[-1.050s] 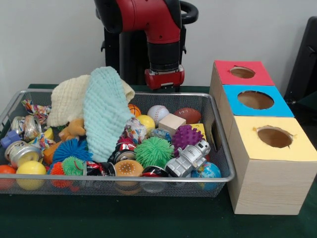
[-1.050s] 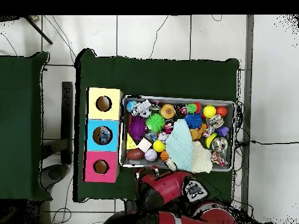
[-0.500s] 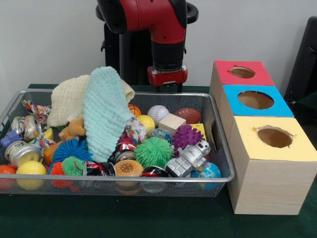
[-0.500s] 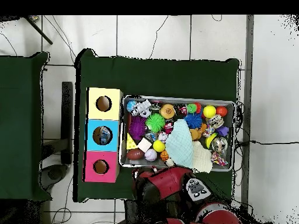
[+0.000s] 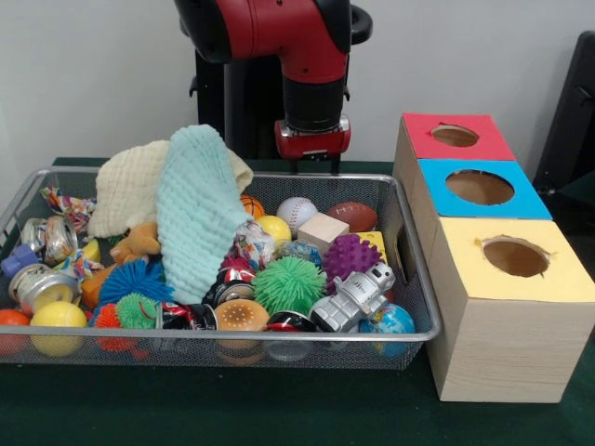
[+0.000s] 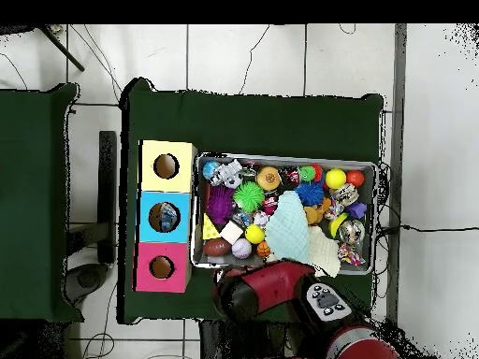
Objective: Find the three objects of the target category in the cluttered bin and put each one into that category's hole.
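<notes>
Wire bin [image 5: 409, 279] on the green desk [image 5: 279, 409], packed with toys under two draped cloths [image 5: 191, 209]; the target category is not evident. The hand [image 5: 313, 165] hangs over the bin's far rim; it is open. Balls such as the baseball [image 5: 297, 212] look light, firm and likely to roll: grip across the middle. Boxes [image 5: 483, 242] at right; open room above.

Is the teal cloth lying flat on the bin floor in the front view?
No. The teal cloth is draped over a heap of toys, rising above the bin rim.
</notes>
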